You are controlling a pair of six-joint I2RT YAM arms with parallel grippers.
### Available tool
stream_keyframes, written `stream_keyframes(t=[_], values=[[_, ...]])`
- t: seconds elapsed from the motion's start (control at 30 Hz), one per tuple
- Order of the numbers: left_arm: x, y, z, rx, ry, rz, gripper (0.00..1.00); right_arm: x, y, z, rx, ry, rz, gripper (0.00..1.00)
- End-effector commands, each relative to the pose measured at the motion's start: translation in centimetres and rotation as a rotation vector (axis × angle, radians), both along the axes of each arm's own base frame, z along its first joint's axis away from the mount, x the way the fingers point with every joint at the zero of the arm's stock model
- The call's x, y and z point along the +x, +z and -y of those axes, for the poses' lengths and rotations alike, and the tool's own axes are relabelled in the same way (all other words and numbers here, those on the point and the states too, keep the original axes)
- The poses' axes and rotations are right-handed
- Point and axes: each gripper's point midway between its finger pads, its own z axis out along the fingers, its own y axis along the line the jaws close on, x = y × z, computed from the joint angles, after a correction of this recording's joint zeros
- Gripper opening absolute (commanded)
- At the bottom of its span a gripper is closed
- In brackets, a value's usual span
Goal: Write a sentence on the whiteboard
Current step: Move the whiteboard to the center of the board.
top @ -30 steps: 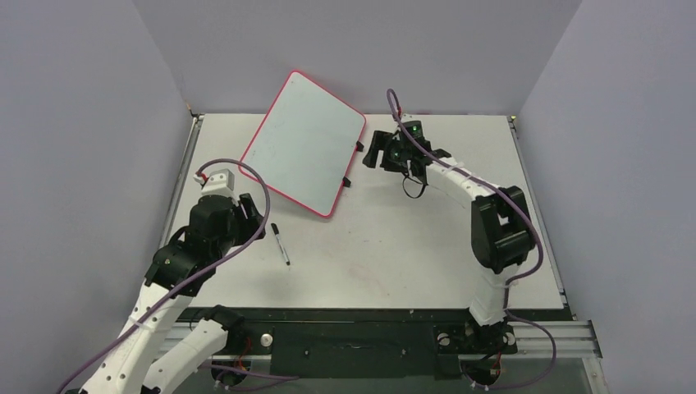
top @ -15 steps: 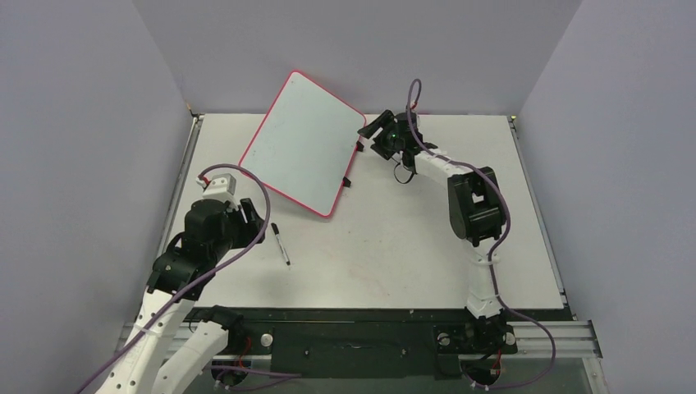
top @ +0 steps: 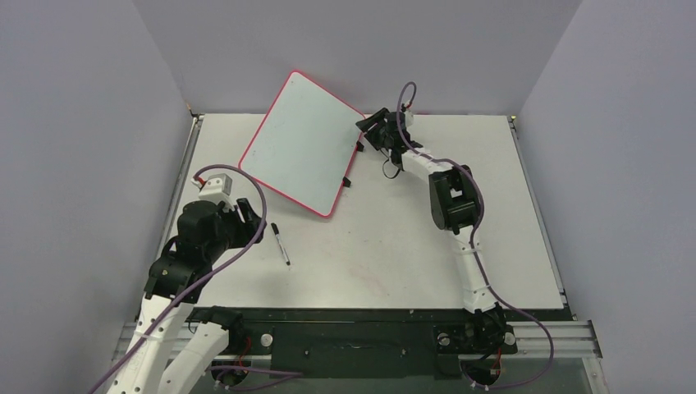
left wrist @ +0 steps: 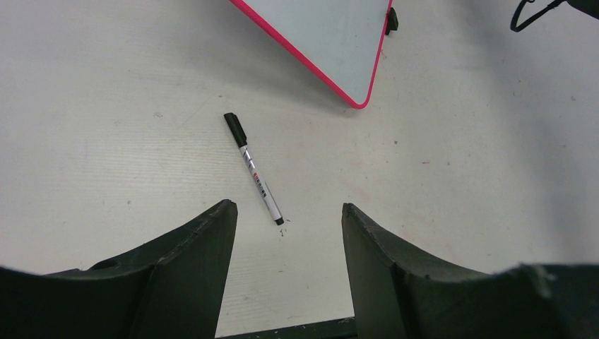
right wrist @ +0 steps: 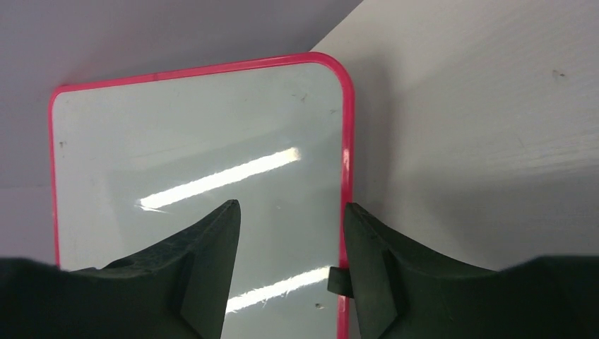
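Note:
The whiteboard [top: 304, 144], white with a thin red rim, stands tilted at the back of the table [top: 386, 238], its top against the rear wall. The sentence is out of view: the board's face [right wrist: 198, 155] shows only light streaks. My right gripper [top: 371, 127] is at the board's upper right edge, open. In the right wrist view its gripper [right wrist: 291, 205] has one finger over the white face and the other at the red rim beside a black tab [right wrist: 339, 279]. A black-capped marker [top: 281, 244] lies on the table. My left gripper [left wrist: 288, 205] hovers open just short of the marker [left wrist: 254, 169].
Grey walls close in the table on the left, back and right. A second black tab [top: 346, 181] sticks out of the board's lower right edge. The black rail with the arm bases [top: 353, 336] runs along the near edge.
The right arm has stretched forward and left, bringing its gripper onto the board's upper right edge, and its jaws have narrowed. The left gripper has stayed in place.

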Motion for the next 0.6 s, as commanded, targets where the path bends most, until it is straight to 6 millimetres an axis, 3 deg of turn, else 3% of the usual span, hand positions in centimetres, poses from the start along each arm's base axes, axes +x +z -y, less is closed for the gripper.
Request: stream_keyframes(t=[0.0, 0.23, 0.57], values=[[0.7, 1.3, 0.2, -0.015, -0.012, 0.066, 0.54, 1.6, 2.2, 0.8, -0.021, -0.03, 0.059, 0.51], [0.8, 1.3, 0.0, -0.018, -0.004, 0.066, 0.54, 0.9, 1.1, -0.5, -0.053, 0.031, 0.046, 0.49], [0.8, 1.5, -0.3, -0.019, 0.006, 0.079, 0.53, -2.8, -0.5, -2.5, -0.059, 0.137, 0.025, 0.45]])
